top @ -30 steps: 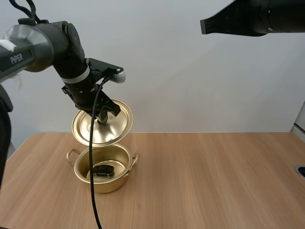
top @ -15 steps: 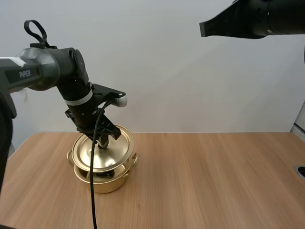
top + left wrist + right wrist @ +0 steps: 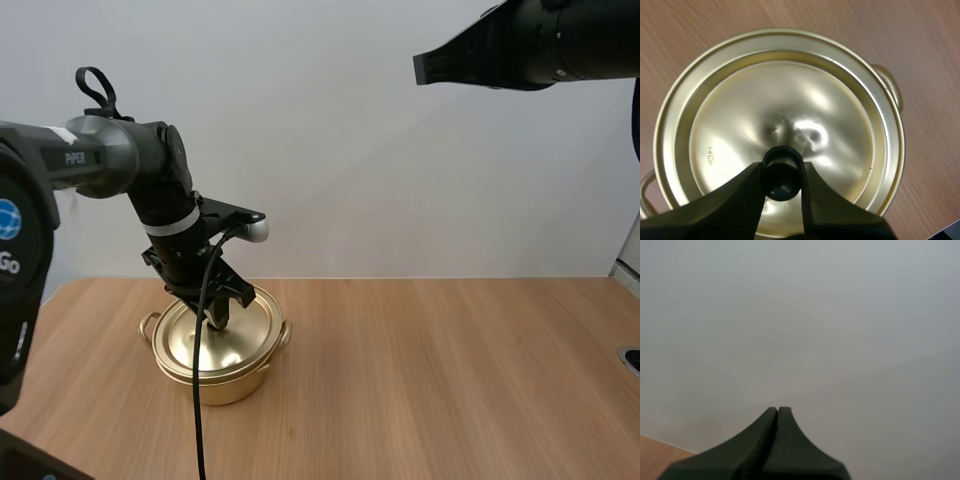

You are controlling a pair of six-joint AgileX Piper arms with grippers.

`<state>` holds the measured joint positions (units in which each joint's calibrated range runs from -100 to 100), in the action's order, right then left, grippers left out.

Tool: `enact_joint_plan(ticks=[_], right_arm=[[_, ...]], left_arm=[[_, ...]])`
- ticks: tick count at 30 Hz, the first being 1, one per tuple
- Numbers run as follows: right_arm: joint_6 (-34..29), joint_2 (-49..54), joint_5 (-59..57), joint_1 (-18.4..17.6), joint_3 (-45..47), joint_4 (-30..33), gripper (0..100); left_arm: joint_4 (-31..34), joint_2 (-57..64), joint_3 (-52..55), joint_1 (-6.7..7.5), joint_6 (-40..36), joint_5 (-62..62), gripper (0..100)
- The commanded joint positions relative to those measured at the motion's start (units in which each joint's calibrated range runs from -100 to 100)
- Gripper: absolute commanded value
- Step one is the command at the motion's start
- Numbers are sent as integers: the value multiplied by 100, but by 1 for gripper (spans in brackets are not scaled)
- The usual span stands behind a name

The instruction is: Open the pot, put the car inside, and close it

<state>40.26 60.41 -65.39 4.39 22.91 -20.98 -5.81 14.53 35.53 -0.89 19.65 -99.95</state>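
Left claw [image 3: 781, 169] pinches the knob [image 3: 782, 181] of the lid [image 3: 790, 110], just above the pot [image 3: 215, 382]; right claw [image 3: 777, 411] pressed together, empty.

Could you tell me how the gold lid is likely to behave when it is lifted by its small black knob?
The lid looks like thin, stiff metal, so probably light and rigid. Held only at its knob by the left gripper, it may tilt or swing. Its polished surface is likely slippery against the pot rim.
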Motion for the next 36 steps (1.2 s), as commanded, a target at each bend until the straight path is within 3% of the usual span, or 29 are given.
enact_joint_plan(ticks=[1, 7, 10, 36], right_arm=[[4, -2, 4, 6, 9, -9, 0], [4, -2, 4, 6, 9, -9, 0], [4, -2, 4, 6, 9, -9, 0], [16, -2, 5, 6, 9, -12, 0]], left_arm=[[-13, -115, 6, -3, -6, -5, 4], [182, -204, 6, -3, -116, -5, 34], [274, -213, 6, -3, -127, -5, 41], [274, -417, 95, -3, -240, -5, 43]])
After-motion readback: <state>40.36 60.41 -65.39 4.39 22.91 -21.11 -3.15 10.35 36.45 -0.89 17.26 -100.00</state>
